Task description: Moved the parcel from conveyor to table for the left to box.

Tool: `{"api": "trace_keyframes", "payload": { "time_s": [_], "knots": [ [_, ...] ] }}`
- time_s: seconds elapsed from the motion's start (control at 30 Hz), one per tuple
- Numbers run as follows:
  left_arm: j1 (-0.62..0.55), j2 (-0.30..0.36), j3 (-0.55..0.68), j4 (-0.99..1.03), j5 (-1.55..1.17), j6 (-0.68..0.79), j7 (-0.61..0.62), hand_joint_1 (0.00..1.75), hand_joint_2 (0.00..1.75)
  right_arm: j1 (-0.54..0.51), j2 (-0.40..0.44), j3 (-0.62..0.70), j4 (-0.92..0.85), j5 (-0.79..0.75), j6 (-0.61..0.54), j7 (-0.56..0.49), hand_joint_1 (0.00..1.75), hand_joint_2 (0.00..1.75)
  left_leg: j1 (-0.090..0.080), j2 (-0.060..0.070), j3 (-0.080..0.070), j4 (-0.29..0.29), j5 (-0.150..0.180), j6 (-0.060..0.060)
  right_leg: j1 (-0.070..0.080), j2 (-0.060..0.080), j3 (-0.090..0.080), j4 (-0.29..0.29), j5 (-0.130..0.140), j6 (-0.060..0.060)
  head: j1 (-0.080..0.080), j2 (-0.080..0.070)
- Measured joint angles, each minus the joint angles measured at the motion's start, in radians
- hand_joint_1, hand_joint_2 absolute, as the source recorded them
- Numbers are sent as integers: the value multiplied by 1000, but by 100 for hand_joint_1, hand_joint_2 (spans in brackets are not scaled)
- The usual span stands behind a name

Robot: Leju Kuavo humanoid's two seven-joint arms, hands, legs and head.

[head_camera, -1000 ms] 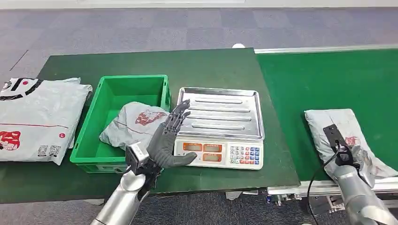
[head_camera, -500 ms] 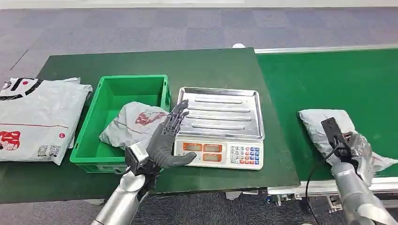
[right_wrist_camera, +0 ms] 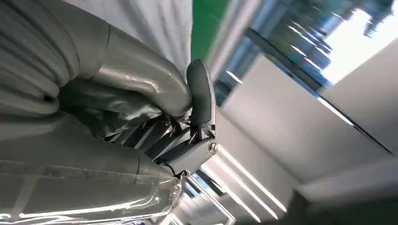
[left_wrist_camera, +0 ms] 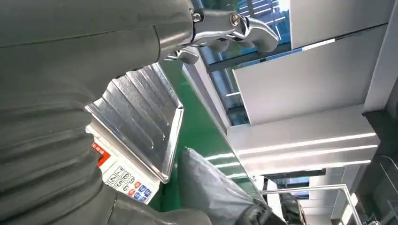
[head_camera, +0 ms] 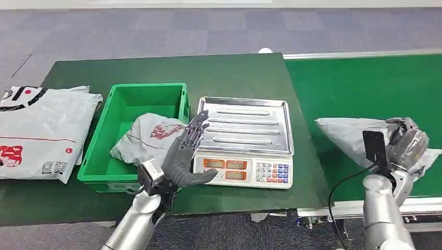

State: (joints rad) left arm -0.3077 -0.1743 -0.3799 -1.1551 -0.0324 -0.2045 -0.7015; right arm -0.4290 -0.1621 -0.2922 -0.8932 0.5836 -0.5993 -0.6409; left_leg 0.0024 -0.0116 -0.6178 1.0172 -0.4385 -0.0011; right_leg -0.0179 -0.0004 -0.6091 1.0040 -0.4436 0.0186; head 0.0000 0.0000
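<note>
A grey plastic parcel (head_camera: 346, 136) hangs tilted above the green conveyor (head_camera: 365, 88), gripped at its near end by my right hand (head_camera: 404, 143); the same parcel (left_wrist_camera: 211, 187) shows past the scale in the left wrist view, and its grey film (right_wrist_camera: 150, 23) lies against the hand's fingers (right_wrist_camera: 199, 93) in the right wrist view. My left hand (head_camera: 185, 153) is open, fingers spread, hovering between the green box (head_camera: 112, 112) and the scale (head_camera: 245, 140), its thumb by the scale's display. Another grey parcel (head_camera: 151, 136) lies in the green box.
The steel-topped scale (left_wrist_camera: 141, 117) stands on the dark green table (head_camera: 229, 73) between the box and the conveyor. A large flat grey mail bag (head_camera: 39, 130) lies at the table's left end. Carpeted floor lies beyond the table.
My right hand has lifted the parcel off the belt and carried it a little leftward, tilting it up. The left hand has stayed where it was.
</note>
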Motion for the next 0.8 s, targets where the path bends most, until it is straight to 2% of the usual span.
{"api": "trace_keyframes", "payload": {
  "time_s": [0.13,0.33,0.43,0.63,0.8],
  "knots": [
    [-10,0,0,6,3,0,0,0,175,74,36,17,-177,-1,-60,-55,175,175,0,0,0,0,0,0,0,0,0,0,0,0,0,0],
    [-17,0,0,15,3,0,0,0,175,165,89,62,-431,82,-95,-60,175,175,0,0,0,0,0,0,0,0,0,0,0,0,0,0],
    [-20,0,0,19,3,1,0,0,175,186,106,74,-506,98,-95,-59,175,175,0,0,0,0,0,0,0,0,0,0,0,0,0,0],
    [-27,0,0,26,3,1,0,0,175,238,138,121,-653,245,-95,-59,175,175,0,1,0,0,0,0,0,1,0,0,0,0,0,0],
    [-28,-1,0,27,3,0,0,0,175,258,147,155,-714,256,-95,-58,175,175,0,1,0,0,0,0,0,0,-1,0,-1,0,0,0]
  ]
}}
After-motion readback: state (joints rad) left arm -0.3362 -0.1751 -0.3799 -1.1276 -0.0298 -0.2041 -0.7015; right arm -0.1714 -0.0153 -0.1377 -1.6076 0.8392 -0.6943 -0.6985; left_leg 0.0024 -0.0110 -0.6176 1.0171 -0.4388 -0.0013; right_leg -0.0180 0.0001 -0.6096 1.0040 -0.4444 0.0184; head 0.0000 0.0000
